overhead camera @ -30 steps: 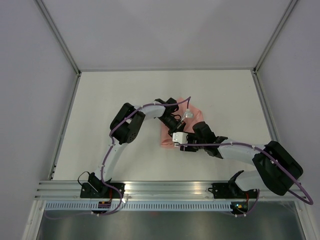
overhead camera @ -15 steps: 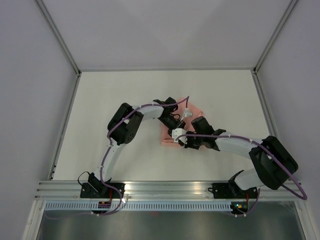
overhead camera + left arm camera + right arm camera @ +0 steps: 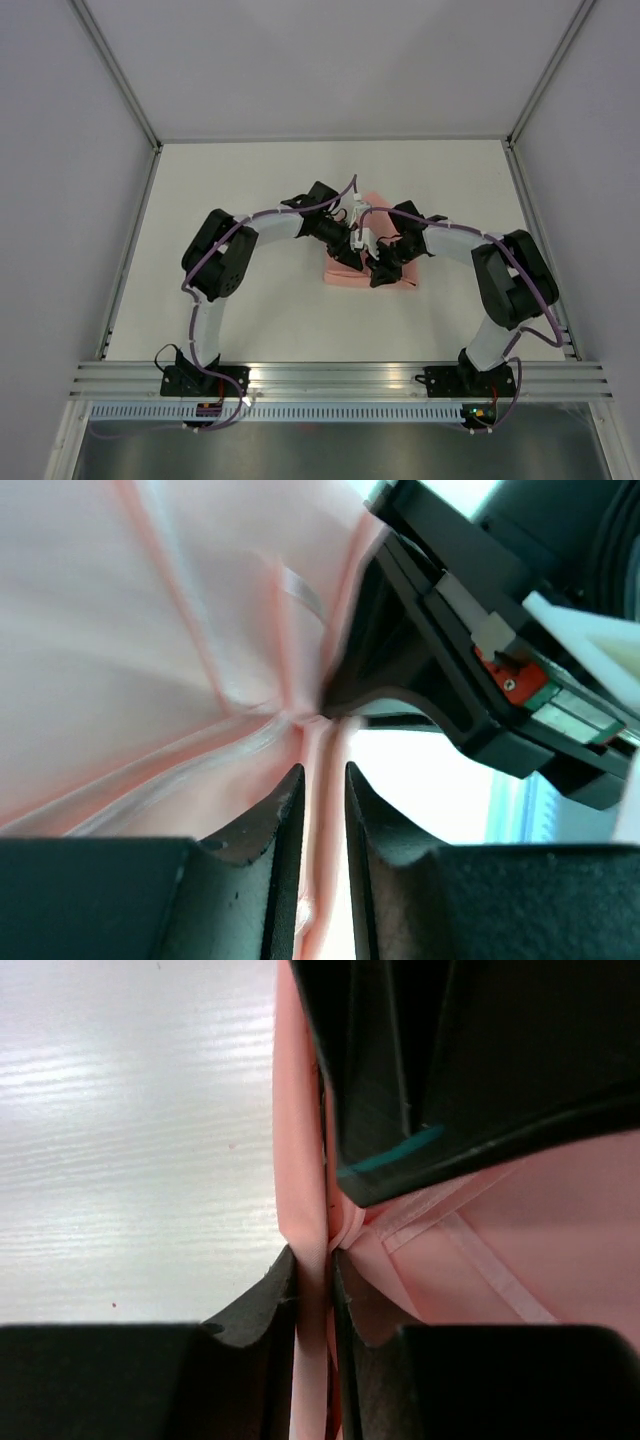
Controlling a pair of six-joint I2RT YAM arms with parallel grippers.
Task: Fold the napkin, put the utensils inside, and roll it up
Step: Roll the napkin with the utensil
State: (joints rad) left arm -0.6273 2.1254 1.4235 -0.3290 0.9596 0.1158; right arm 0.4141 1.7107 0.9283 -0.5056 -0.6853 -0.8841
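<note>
Since the napkin (image 3: 340, 277) is limp and slippery, a fold is pinched by the right claw (image 3: 314, 1253); whether the nearly closed left claw (image 3: 323, 770) grips cannot be told.

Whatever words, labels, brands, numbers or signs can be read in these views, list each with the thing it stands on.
None can be read.
Orange-and-green part on the right gripper: no lettering shows.
Teal streak on the left gripper: a mark, not characters.
Napkin: plain, unprinted.
</note>
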